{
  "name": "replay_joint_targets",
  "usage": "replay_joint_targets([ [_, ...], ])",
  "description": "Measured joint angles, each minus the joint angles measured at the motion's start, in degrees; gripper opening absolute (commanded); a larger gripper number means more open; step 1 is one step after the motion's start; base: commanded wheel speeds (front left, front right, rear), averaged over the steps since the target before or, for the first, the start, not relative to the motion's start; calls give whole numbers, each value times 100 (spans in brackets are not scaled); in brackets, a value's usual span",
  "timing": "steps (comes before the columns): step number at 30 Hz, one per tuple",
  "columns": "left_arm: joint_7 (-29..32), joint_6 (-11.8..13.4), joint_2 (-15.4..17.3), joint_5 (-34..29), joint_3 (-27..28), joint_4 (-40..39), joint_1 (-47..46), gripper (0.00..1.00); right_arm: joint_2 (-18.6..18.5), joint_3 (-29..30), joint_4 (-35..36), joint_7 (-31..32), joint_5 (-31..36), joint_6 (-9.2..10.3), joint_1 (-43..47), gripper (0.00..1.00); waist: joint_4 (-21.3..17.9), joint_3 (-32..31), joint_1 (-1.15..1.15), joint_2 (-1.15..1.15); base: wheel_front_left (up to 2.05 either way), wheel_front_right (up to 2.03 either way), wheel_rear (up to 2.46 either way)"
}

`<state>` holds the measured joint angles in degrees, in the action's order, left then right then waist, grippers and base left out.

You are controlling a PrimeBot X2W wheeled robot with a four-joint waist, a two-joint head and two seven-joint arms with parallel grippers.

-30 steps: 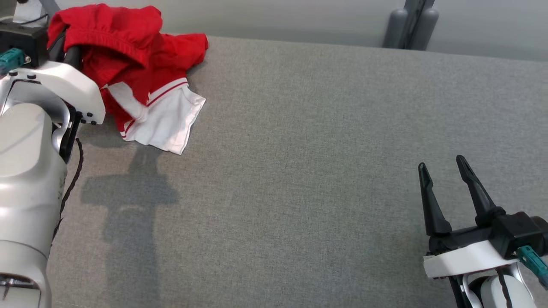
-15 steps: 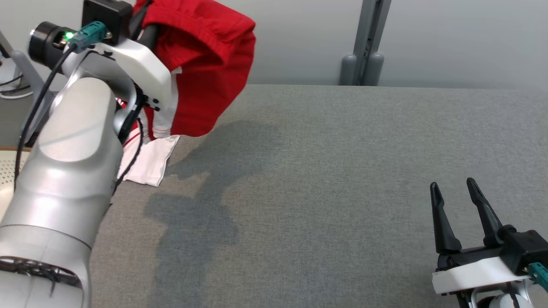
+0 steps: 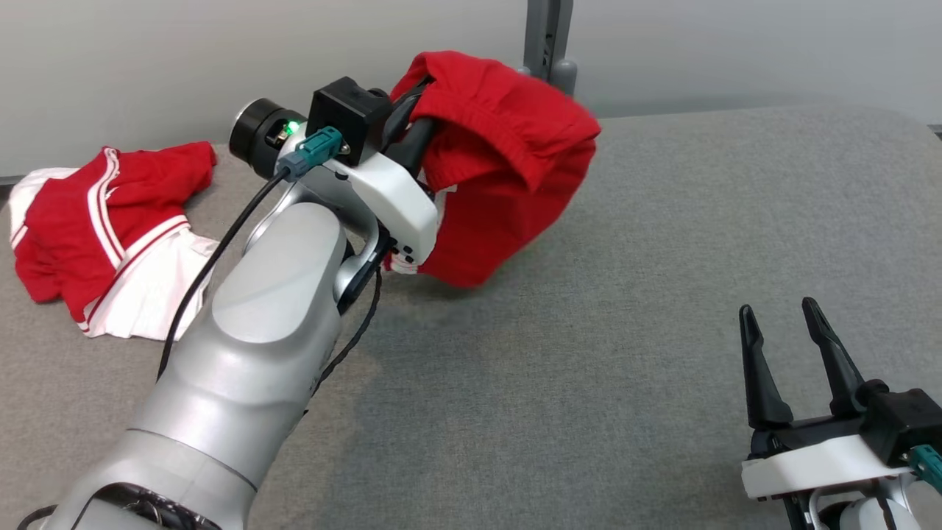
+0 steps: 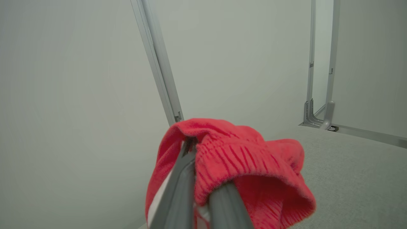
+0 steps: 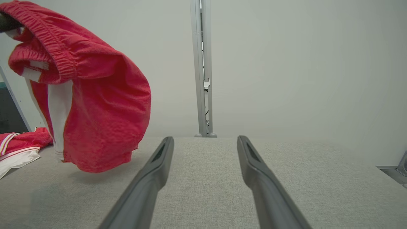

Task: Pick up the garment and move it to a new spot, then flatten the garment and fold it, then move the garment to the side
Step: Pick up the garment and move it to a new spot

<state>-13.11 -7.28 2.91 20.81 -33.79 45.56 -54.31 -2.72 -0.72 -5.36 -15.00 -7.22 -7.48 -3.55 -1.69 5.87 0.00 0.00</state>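
The garment (image 3: 508, 184) is a pair of red shorts with an elastic waistband and white side trim. It hangs in the air above the grey table (image 3: 662, 221), its lower edge just over the cloth surface. My left gripper (image 3: 413, 121) is shut on the waistband, its fingertips buried in the fabric. In the left wrist view the garment (image 4: 254, 165) drapes over the closed fingers (image 4: 178, 190). My right gripper (image 3: 780, 309) stands open and empty at the near right. The right wrist view shows the hanging garment (image 5: 101, 105) to the upper left of the right gripper (image 5: 205, 140).
A second red and white piece of clothing (image 3: 110, 221) lies crumpled at the table's far left, and shows as clothing (image 5: 19, 146) in the right wrist view. A grey upright post (image 3: 544, 37) stands behind the table against the pale wall.
My left arm has lifted the red garment away from the other clothing and carried it right, toward the table's middle. The head camera has shifted. The right gripper stays open.
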Motion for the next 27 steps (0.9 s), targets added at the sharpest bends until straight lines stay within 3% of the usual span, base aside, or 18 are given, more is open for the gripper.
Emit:
replay_joint_targets([
  [4,-91,67,8,510,-427,-703,89,0,1,-27,-5,0,-23,0,-65,100,-178,140,0,0,0,0,0],
  [10,-79,386,-22,1579,-1360,-1666,291,0,0,-73,-10,0,-88,0,-177,100,-354,359,0,0,0,0,0],
  [13,36,597,-23,2004,-1715,-1744,361,0,0,-92,-9,1,-131,0,-220,100,-404,469,0,0,0,0,0],
  [18,122,853,-27,2273,-1833,-862,380,0,2,-108,1,0,-178,0,-344,100,-472,653,0,0,0,0,0],
  [27,-18,877,29,2582,-1493,951,461,0,1,-43,-19,1,-182,-1,-414,100,-486,817,0,0,0,0,0],
])
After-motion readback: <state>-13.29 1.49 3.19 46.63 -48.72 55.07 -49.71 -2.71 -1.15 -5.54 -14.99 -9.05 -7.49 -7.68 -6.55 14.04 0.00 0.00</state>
